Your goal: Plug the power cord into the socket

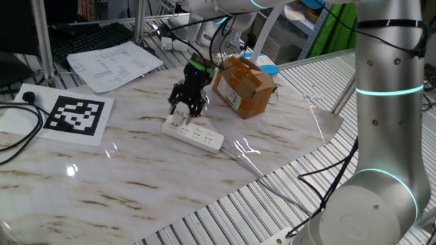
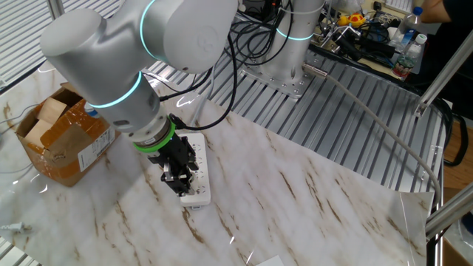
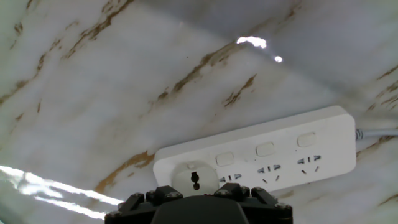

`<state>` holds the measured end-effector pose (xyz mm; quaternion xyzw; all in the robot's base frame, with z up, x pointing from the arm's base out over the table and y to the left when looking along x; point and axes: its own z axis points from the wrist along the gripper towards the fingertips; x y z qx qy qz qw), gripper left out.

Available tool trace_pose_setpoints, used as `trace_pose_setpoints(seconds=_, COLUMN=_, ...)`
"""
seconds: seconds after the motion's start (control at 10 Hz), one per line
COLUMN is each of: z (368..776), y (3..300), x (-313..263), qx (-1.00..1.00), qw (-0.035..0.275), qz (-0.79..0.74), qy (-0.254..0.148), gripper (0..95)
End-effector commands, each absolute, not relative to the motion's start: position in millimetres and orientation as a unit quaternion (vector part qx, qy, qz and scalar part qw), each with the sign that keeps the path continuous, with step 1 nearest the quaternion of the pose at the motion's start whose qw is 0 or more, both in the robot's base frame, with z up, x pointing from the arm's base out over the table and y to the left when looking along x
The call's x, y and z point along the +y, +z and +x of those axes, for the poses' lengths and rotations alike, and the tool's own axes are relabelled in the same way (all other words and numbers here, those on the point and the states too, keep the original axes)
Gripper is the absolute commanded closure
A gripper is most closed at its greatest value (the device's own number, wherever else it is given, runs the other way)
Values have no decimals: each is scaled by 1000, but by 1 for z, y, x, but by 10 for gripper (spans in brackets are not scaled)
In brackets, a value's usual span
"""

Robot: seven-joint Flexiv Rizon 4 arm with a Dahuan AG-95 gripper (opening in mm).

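You see the gripper (image 1: 185, 109) at center frame, angled steeply down over the left end of the socket (image 1: 194, 133). The power cord, a round white plug, sits at bottom center of the hand view at the strip's end. Whether the jaws pinch it, you cannot tell.
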<state>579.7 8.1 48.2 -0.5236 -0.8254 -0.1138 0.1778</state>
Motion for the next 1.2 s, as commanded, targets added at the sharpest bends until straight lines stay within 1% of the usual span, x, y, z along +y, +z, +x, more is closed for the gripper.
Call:
trace_pose_setpoints(seconds=0.1, z=581, y=48, x=8, qx=-825, qw=182, qz=-522, qy=-119, gripper=380)
trace_pose_setpoints(seconds=0.4, z=581, y=48, x=8, qx=-826, qw=177, qz=-521, qy=-127, gripper=950)
trace_pose_setpoints(seconds=1.0, z=579, y=54, x=11, qx=-823, qw=170, qz=-529, qy=-120, gripper=950)
trace_pose_setpoints(seconds=1.2, z=576, y=59, x=13, qx=-829, qw=154, qz=-525, qy=-114, gripper=950)
